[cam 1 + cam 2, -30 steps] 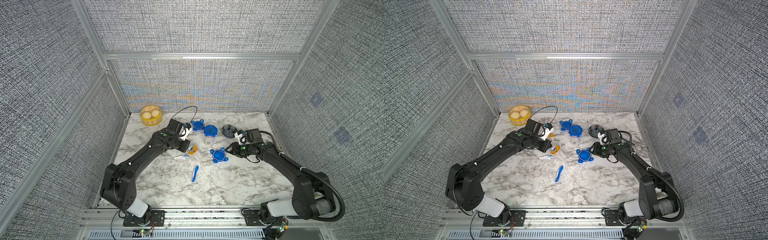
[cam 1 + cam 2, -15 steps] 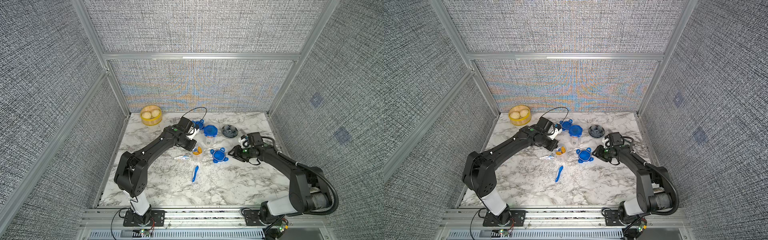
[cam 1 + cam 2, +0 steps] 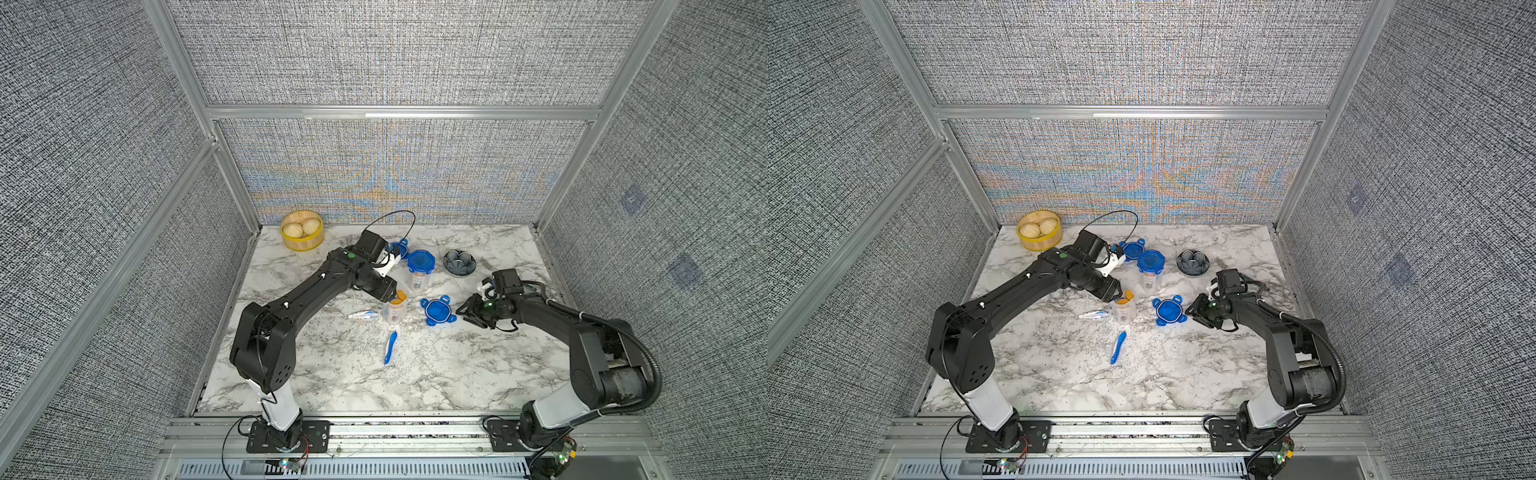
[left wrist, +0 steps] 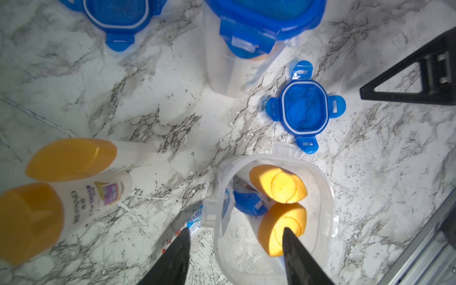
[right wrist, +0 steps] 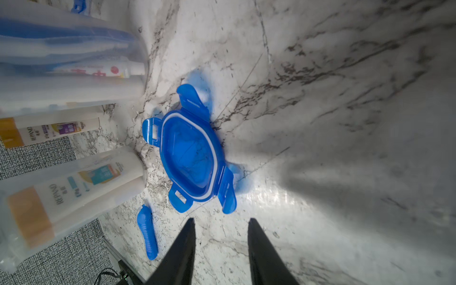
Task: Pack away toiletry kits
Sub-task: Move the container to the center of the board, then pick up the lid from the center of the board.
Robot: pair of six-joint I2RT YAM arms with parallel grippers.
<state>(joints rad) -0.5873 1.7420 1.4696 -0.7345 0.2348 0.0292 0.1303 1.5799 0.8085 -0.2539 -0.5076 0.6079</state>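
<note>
**Toiletry kits [image 3: 397,300] half packed at centre frame**

In both top views an open clear cup [image 3: 395,313] [image 3: 1124,312] stands mid-frame on the marble table [image 3: 332,374]. The left wrist view shows two orange-capped bottles [image 4: 278,183] upright inside it, with something blue beside them. The left gripper [image 4: 234,230] hangs over the cup's rim, jaws spread wide and gripping nothing.

A toothpaste tube [image 3: 365,316] lies just left of the cup, and a blue toothbrush [image 3: 390,347] lies below it. Above and to the right stands a lidded cup [image 3: 420,268].

A loose blue lid [image 3: 437,311] lies flat to the right of the open cup. The right gripper [image 5: 220,222] sits just beyond it, jaws parted and empty.

Two more bottles [image 4: 71,158] stand outside the cup, at the lower left of the left wrist view.
</note>
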